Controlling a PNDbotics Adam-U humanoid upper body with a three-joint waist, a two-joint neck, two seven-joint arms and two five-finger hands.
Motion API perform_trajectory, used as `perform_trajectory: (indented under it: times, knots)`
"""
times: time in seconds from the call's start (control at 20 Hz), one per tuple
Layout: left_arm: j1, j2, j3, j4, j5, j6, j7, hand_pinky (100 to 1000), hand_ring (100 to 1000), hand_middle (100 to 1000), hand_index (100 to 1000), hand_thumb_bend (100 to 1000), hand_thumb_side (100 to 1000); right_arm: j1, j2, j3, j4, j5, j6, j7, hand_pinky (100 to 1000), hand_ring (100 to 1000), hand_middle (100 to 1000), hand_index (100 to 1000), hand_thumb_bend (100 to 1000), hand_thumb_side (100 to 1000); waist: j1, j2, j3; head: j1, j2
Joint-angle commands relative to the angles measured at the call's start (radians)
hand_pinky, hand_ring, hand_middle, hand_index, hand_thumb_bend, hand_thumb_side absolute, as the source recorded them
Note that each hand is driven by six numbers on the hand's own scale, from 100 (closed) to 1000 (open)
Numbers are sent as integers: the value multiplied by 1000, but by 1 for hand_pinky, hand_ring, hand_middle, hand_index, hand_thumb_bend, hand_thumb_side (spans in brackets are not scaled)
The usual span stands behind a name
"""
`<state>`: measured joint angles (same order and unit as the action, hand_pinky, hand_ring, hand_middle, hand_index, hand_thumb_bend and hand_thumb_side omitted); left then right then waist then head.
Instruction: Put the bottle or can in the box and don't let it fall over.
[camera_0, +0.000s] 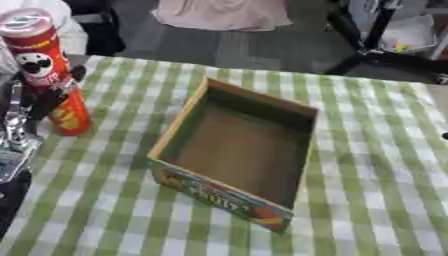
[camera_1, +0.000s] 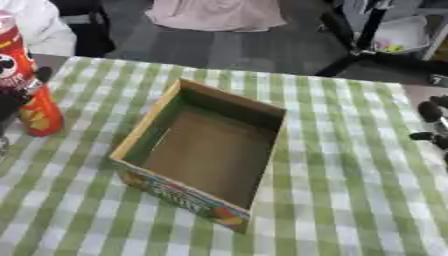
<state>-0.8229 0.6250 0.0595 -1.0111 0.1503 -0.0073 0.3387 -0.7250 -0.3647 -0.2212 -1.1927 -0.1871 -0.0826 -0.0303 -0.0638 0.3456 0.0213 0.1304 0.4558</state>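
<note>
A tall red chip can (camera_0: 48, 70) with a clear lid stands upright at the table's left edge. My left hand (camera_0: 54, 95) is shut on it, dark fingers curled round its middle, the silver wrist below. Whether the can's base touches the cloth I cannot tell. An open cardboard box (camera_0: 236, 150) with a printed fruit front sits mid-table, to the right of the can, with nothing inside. My right hand (camera_1: 432, 125) shows only at the right edge, fingers relaxed and holding nothing, far from the box.
A green and white checked cloth (camera_0: 367, 165) covers the table. Beyond the far edge are a dark floor, a black stand's legs (camera_0: 376, 45) and pale fabric (camera_0: 219, 12). A white sleeve (camera_1: 35, 25) shows at the upper left.
</note>
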Motion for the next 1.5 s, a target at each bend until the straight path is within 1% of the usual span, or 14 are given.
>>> perform_trajectory:
  times: [0.05, 0.1, 0.2, 0.25, 0.35, 0.55, 0.75, 0.85, 1.0, 1.1, 1.2, 1.25, 1.4, 1.5]
  knots:
    - [-23, 21, 10, -5, 14, -3, 7, 1000, 746, 642, 791, 731, 411, -17, -19, -6, -5, -4, 1, 3, 528, 864, 1000, 781, 1000, 541, 7, -15, -1, 4, -12]
    - [-24, 21, 10, -5, 17, -5, 8, 1000, 726, 624, 786, 717, 400, -17, -19, -7, -4, -5, 1, 3, 528, 864, 1000, 781, 1000, 541, 7, -15, -1, 4, -11]
    - [-23, 21, 10, -5, 22, -7, 10, 1000, 726, 624, 786, 717, 400, -16, -19, -7, -4, -5, 1, 3, 528, 864, 1000, 781, 1000, 541, 7, -15, -1, 4, -10]
    - [-24, 20, 11, -6, 27, -9, 12, 993, 658, 570, 761, 653, 351, -16, -18, -7, -4, -5, 1, 3, 528, 864, 1000, 781, 1000, 541, 8, -15, -1, 4, -10]
    - [-25, 18, 12, -6, 41, -12, 16, 970, 632, 556, 752, 630, 335, -15, -16, -7, -4, -6, 2, 4, 528, 863, 1000, 781, 1000, 541, 8, -14, -1, 4, -11]
    - [-26, 20, 11, -1, 57, -15, 29, 952, 585, 539, 733, 593, 304, -14, -16, -8, -4, -7, 2, 3, 529, 862, 1000, 781, 1000, 541, 8, -14, -2, 5, -12]
    - [-28, 19, 13, 1, 77, -20, 44, 908, 535, 519, 694, 521, 278, -13, -15, -8, -4, -9, 3, 4, 529, 862, 1000, 781, 1000, 541, 9, -14, -3, 4, -11]
    - [-29, 18, 14, 1, 90, -25, 51, 878, 519, 512, 668, 492, 266, -12, -14, -9, -3, -9, 3, 5, 529, 862, 1000, 781, 1000, 541, 9, -14, -4, 4, -11]
    - [-30, 17, 14, 1, 105, -35, 59, 833, 487, 491, 600, 446, 242, -10, -11, -10, -4, -10, 3, 5, 529, 861, 1000, 781, 1000, 539, 9, -15, -4, 5, -13]
    - [-30, 16, 14, 1, 110, -42, 61, 807, 458, 461, 549, 403, 210, -8, -9, -11, -3, -11, 4, 5, 528, 861, 1000, 780, 1000, 541, 9, -15, -5, 6, -14]
    - [-30, 15, 12, 0, 111, -48, 61, 767, 403, 411, 489, 357, 172, -6, -10, -11, -3, -13, 5, 5, 528, 860, 1000, 780, 1000, 541, 9, -15, -6, 7, -13]
    - [-30, 15, 12, 0, 109, -51, 61, 767, 403, 411, 489, 357, 172, -6, -10, -12, -3, -14, 4, 5, 528, 860, 1000, 780, 1000, 541, 9, -15, -6, 8, -13]
    - [-31, 14, 11, -4, 102, -56, 60, 669, 303, 315, 401, 237, 100, -7, -10, -12, -3, -15, 4, 6, 528, 859, 1000, 779, 1000, 541, 10, -15, -8, 9, -12]
    - [-31, 14, 11, -6, 94, -57, 58, 627, 241, 253, 350, 132, 100, -7, -9, -13, -3, -15, 4, 6, 528, 858, 1000, 779, 1000, 541, 10, -15, -9, 9, -12]
